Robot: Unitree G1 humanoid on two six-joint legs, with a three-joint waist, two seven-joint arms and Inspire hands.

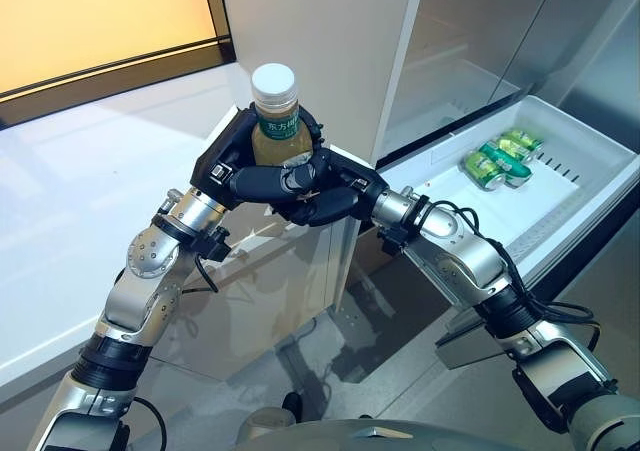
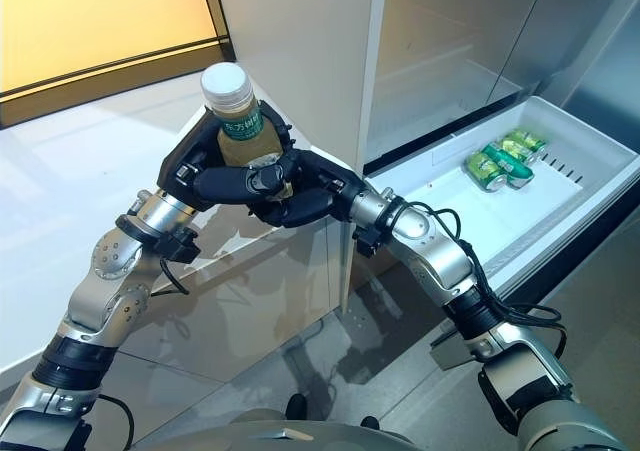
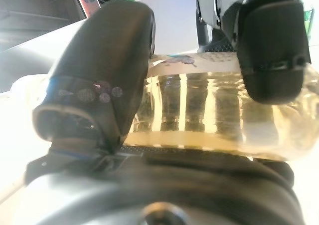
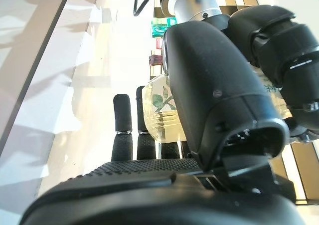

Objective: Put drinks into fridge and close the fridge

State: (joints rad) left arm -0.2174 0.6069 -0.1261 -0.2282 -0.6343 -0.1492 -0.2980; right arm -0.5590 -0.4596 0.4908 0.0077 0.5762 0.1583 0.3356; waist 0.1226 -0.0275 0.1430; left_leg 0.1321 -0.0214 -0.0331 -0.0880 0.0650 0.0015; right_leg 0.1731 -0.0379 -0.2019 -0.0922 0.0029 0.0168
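With the left (image 1: 232, 166) hand's fingers curled round 1 bottle (image 1: 276, 121) and the right hand's still closing, we risk dropping it mid-handover above the floor.

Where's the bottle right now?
In the eye views, the bottle stands upright at centre, clasped by the left hand, with the right hand still closing on it, left of the open fridge drawer.
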